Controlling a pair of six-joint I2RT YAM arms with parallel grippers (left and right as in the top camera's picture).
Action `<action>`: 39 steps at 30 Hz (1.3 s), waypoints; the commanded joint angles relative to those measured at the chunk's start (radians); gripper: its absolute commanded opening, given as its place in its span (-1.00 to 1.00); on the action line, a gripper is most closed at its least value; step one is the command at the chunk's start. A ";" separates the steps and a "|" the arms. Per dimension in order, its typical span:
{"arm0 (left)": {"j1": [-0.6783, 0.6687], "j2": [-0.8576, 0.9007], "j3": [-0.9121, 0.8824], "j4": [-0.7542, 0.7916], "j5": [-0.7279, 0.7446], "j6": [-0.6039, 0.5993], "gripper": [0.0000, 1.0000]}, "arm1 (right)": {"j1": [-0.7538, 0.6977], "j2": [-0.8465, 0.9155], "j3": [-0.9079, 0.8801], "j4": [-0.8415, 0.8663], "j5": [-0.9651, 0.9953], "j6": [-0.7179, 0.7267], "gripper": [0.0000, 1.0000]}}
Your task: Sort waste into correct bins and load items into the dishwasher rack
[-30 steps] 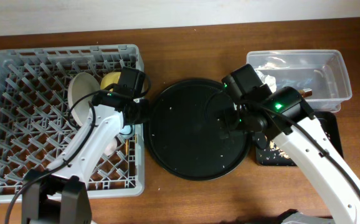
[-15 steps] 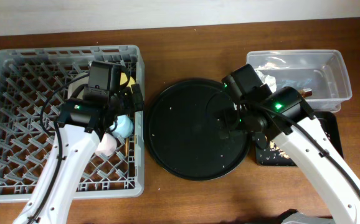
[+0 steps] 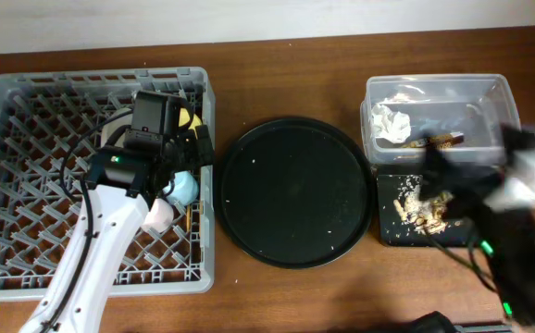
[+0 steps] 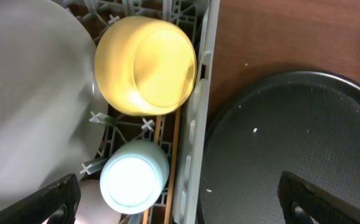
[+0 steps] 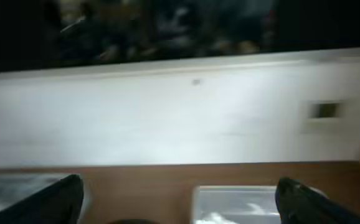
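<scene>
In the grey dishwasher rack [image 3: 27, 185] the yellow bowl [image 4: 146, 65] lies on its side, beside the pale plate [image 4: 24, 93]. The light-blue cup [image 4: 133, 177], pink cup [image 3: 159, 215] and chopsticks [image 4: 175, 155] lie by the rack's right wall. My left gripper [image 4: 180, 208] hovers open above the light-blue cup, holding nothing. The clear tub [image 3: 503, 97] holds the tissue [image 3: 392, 123] and wrapper [image 3: 443, 141]. Food scraps [image 3: 420, 208] lie in the black rectangular tray [image 3: 388, 236]. My right gripper [image 5: 183, 202] is open and empty; its arm [image 3: 517, 185] is a blur at the right.
The large round black tray [image 3: 295, 190] sits mid-table between rack and bins, with a few crumbs on it. The right wrist view faces the white wall, with the clear tub's rim [image 5: 248, 193] low in frame.
My left gripper opened and pulled back up over the rack's right side, then stayed still. My right arm swung off the round tray up and to the right.
</scene>
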 commanded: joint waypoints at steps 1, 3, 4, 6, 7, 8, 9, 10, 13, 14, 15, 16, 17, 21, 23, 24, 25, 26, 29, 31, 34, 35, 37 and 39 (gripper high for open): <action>0.002 -0.001 0.009 0.001 -0.014 -0.006 0.98 | -0.179 -0.291 -0.378 0.277 -0.068 -0.034 0.97; 0.002 -0.001 0.009 0.001 -0.014 -0.006 0.99 | -0.239 -0.448 -0.595 0.465 -0.124 -0.030 0.97; 0.002 -0.001 0.009 0.001 -0.014 -0.006 0.99 | -0.260 -0.537 -0.753 0.592 -0.150 -0.029 0.97; 0.001 -0.001 0.009 0.000 -0.014 -0.006 0.98 | -0.274 -0.619 -0.954 0.731 -0.147 0.026 0.97; 0.002 -0.001 0.009 0.000 -0.014 -0.006 0.98 | -0.278 -0.633 -1.007 0.750 -0.146 0.052 0.97; 0.002 -0.001 0.009 0.000 -0.014 -0.006 0.99 | -0.284 -0.647 -1.063 0.750 -0.144 0.080 0.97; 0.002 -0.001 0.009 0.000 -0.014 -0.006 0.98 | -0.290 -0.662 -1.119 0.750 -0.144 0.092 0.97; 0.002 -0.001 0.009 0.000 -0.014 -0.006 0.99 | -0.290 -0.676 -1.159 0.750 -0.144 0.096 0.97; 0.002 -0.001 0.009 -0.002 -0.014 -0.006 0.98 | -0.291 -0.688 -1.250 0.701 -0.148 0.110 0.97; 0.002 -0.001 0.009 -0.002 -0.014 -0.006 0.99 | -0.297 -0.688 -1.250 0.657 -0.148 0.109 0.97; 0.002 -0.001 0.009 -0.002 -0.014 -0.006 0.99 | -0.310 -0.688 -1.250 0.565 -0.147 0.101 0.97; 0.002 -0.001 0.009 -0.002 -0.014 -0.006 0.99 | -0.317 -0.688 -1.250 0.544 -0.173 0.056 0.97; 0.002 -0.001 0.009 -0.002 -0.014 -0.006 0.99 | -0.316 -0.688 -1.250 0.540 -0.203 0.007 0.98; 0.002 -0.001 0.009 -0.002 -0.014 -0.006 0.99 | -0.316 -0.688 -1.250 0.541 -0.230 -0.011 0.97; 0.001 -0.001 0.009 -0.002 -0.014 -0.006 0.99 | -0.316 -0.688 -1.250 0.541 -0.230 -0.011 0.97; 0.002 -0.001 0.009 -0.002 -0.014 -0.006 0.99 | -0.315 -0.688 -1.250 0.541 -0.230 -0.011 0.97; 0.002 -0.001 0.009 -0.002 -0.014 -0.006 0.99 | -0.315 -0.688 -1.250 0.541 -0.230 -0.011 0.97; 0.002 -0.001 0.009 -0.002 -0.014 -0.006 0.98 | -0.315 -0.688 -1.250 0.541 -0.230 -0.011 0.97; 0.002 -0.001 0.009 -0.002 -0.014 -0.006 0.98 | -0.315 -0.688 -1.250 0.541 -0.230 -0.011 0.97; 0.002 -0.001 0.009 -0.002 -0.014 -0.006 0.99 | -0.315 -0.688 -1.250 0.541 -0.230 -0.011 0.97; 0.002 -0.001 0.009 -0.002 -0.014 -0.006 0.99 | -0.315 -0.688 -1.250 0.541 -0.230 -0.011 0.97; 0.002 -0.001 0.009 -0.002 -0.014 -0.006 0.99 | -0.315 -0.688 -1.250 0.541 -0.230 -0.011 0.97; 0.002 -0.001 0.009 -0.002 -0.014 -0.006 0.99 | -0.315 -0.688 -1.250 0.541 -0.230 -0.011 0.97; 0.002 -0.003 0.009 -0.011 -0.025 -0.002 0.99 | -0.315 -0.688 -1.250 0.541 -0.230 -0.011 0.97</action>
